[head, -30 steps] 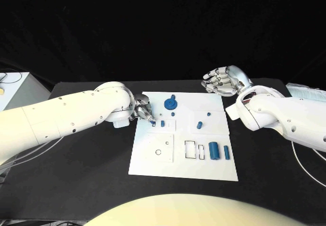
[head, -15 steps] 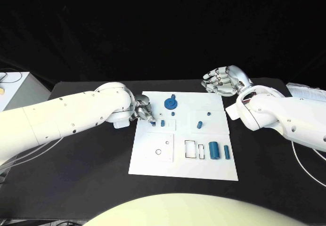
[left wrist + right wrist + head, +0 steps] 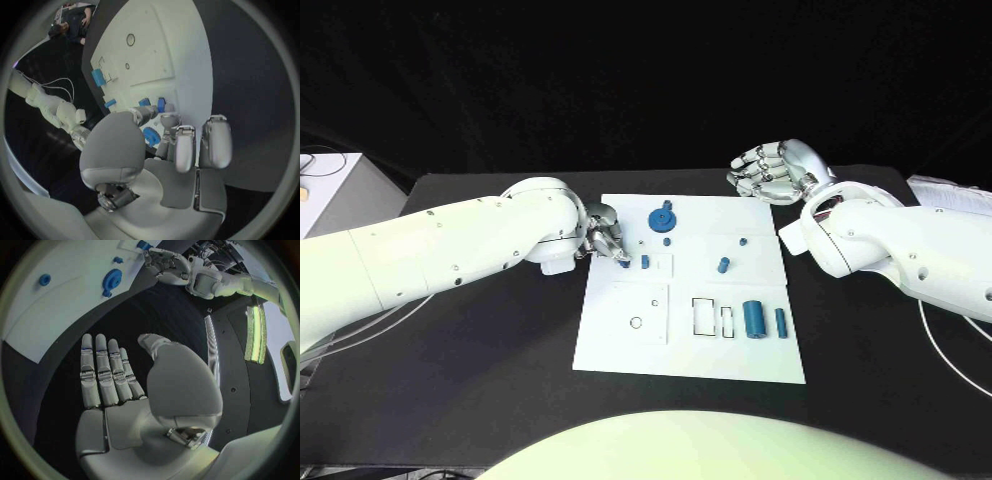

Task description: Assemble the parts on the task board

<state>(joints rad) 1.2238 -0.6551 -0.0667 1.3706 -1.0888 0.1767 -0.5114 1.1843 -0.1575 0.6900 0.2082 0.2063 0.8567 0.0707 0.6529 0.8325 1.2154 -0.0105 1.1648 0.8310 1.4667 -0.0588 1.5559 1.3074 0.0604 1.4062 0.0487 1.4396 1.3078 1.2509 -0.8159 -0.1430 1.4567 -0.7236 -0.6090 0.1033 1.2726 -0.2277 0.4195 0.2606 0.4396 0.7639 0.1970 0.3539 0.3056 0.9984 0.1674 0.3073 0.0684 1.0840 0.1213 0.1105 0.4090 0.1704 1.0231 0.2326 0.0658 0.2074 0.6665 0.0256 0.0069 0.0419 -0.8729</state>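
The white task board (image 3: 689, 350) lies mid-table, also in the left wrist view (image 3: 169, 50) and the right wrist view (image 3: 56, 310). On it are a round blue part (image 3: 662, 218) (image 3: 112, 278), several small blue pegs, a blue cylinder (image 3: 754, 319) and a slim blue piece (image 3: 780, 322). My left hand (image 3: 603, 238) (image 3: 156, 150) hovers at the board's far left part, fingers curled, tips right at two small blue pegs (image 3: 626, 263) (image 3: 160, 104). I cannot make out whether they grip one. My right hand (image 3: 773, 170) (image 3: 125, 385) is raised beyond the board's far right corner, fingers partly curled, holding nothing.
Two rectangular slots (image 3: 714, 318) and a round hole (image 3: 636, 323) show in the board's near half. A white box (image 3: 329, 190) stands at the table's left edge. A pale object (image 3: 949, 192) lies at the right edge. Cables trail by both arms.
My left hand's fingers have edged slightly toward the two small pegs. The parts and my right hand have stayed where they were.
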